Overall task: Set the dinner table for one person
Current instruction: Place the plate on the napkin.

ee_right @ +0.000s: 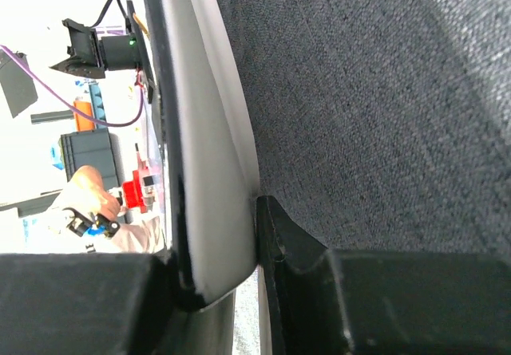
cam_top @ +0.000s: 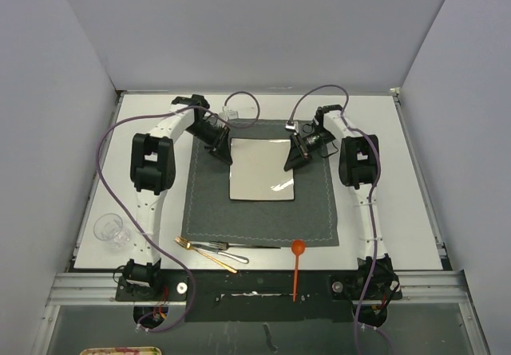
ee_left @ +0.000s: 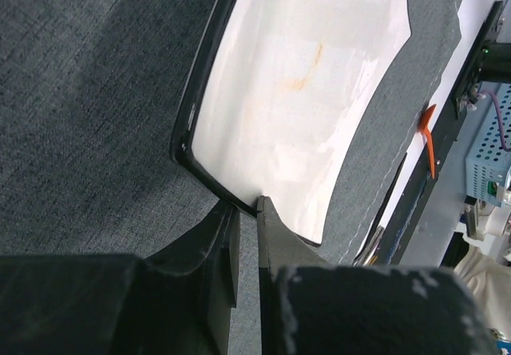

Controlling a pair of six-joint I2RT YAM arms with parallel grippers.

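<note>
Pinching the plate [cam_top: 262,170] by its rim in left claw [ee_left: 246,205] and right claw [ee_right: 233,235], you risk dropping it if either arm lags.

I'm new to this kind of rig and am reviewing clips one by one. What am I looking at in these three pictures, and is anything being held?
Two robot arms, the left arm and the right arm, are bolted at the near edge of a white table. The wide picture comes from a fixed camera above and behind them. The other two come from a camera on each wrist, looking past its own fingers. On the table lies a dark grey placemat with a square plate on it. By the mat's near edge lie some cutlery and an orange spoon. A clear glass stands at the left. The left gripper and the right gripper are each shut on the plate's rim, on opposite sides.
</note>
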